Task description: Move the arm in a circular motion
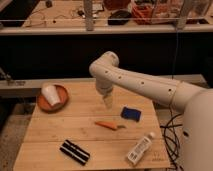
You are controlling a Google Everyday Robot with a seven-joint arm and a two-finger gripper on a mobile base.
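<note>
The large glossy white arm (140, 82) reaches from the lower right across the wooden table (60, 127) to an elbow joint above its back middle. From there a short segment hangs down to the tapered beige tip, the gripper (107, 102). The gripper hovers above the table's middle, left of a blue object (131, 113) and above an orange carrot (107, 125). It touches nothing on the table.
A brown bowl (59, 104) holding a white cup (50, 95) sits at the table's left. A black bar-shaped object (74, 151) lies front left and a white bottle (140, 148) front right. Cables (172, 135) hang right of the table. A dark shelf runs behind.
</note>
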